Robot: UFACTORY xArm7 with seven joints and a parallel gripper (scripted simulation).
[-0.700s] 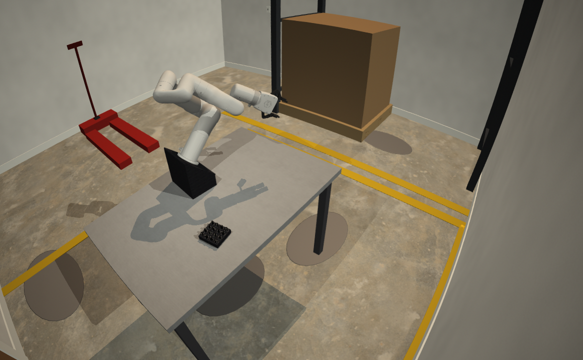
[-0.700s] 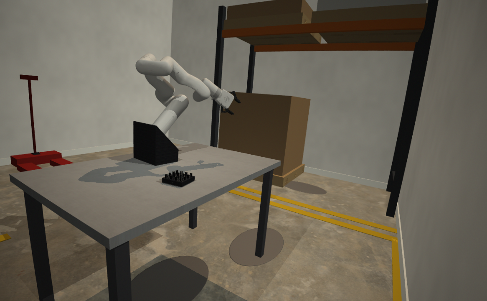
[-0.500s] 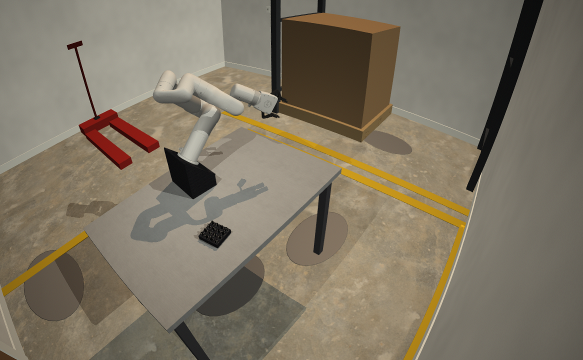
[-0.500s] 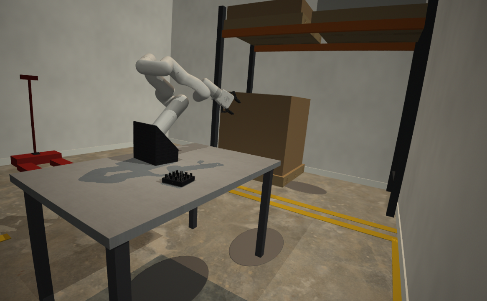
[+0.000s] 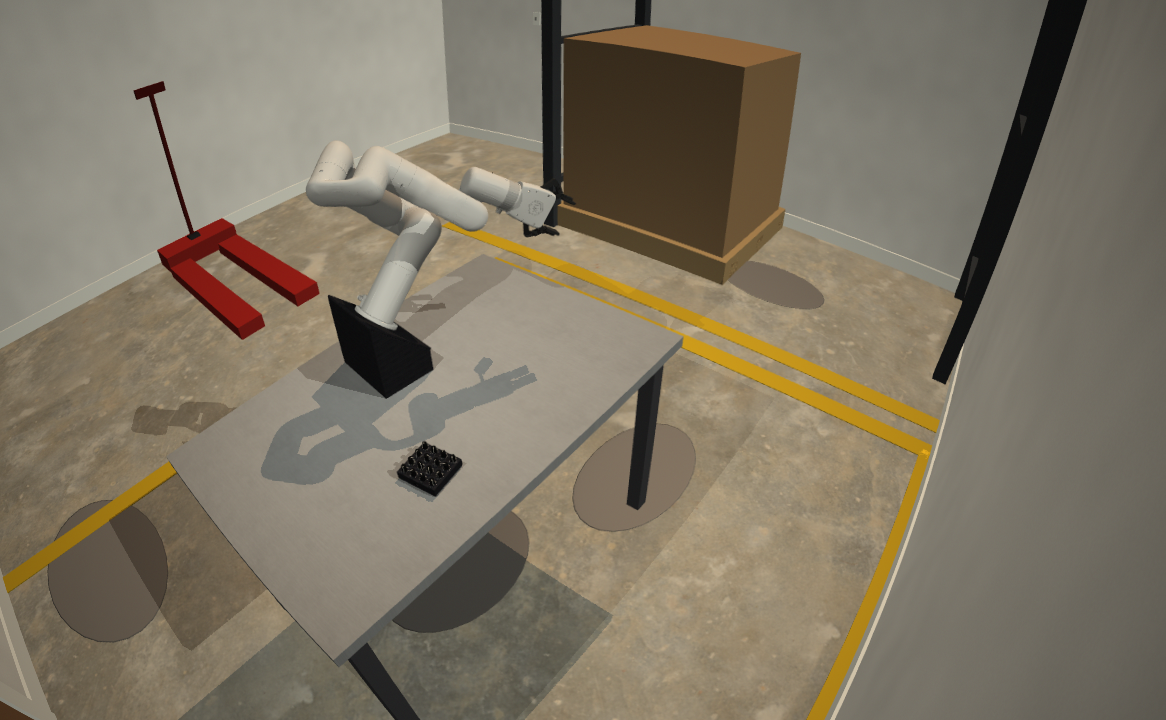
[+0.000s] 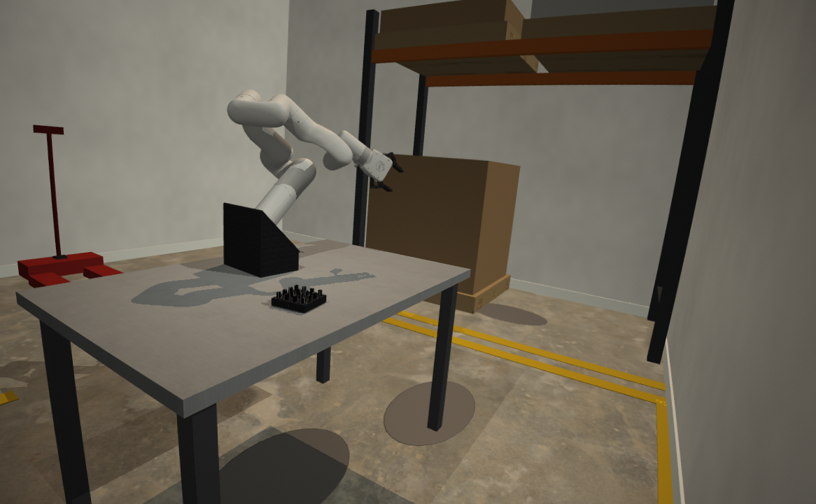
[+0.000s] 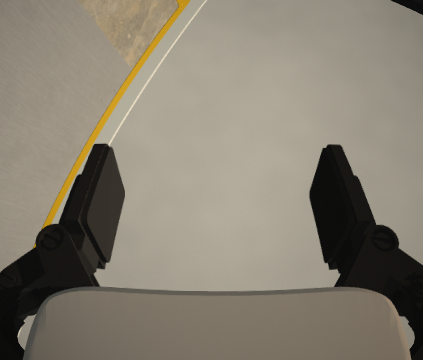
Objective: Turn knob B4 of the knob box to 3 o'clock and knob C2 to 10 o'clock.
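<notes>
1. The white arm (image 5: 408, 176) (image 6: 320, 133) rises at a slant from its black wedge-shaped base (image 5: 357, 347) (image 6: 241, 241), bends back at the upper joints, and then reaches outward and downward
2. The wrist (image 5: 490, 189) (image 6: 355, 148) is tilted, so it points neither straight down nor level
3. The gripper (image 5: 551, 213) (image 6: 392, 173) (image 7: 217, 168) is at the far end of the arm, raised high and well apart from the base
4. Its two black fingers are spread wide open, and they hold nothing between them
5. In the wrist view, the flat inner pads (image 7: 107, 207) face each other, one on each side
</notes>
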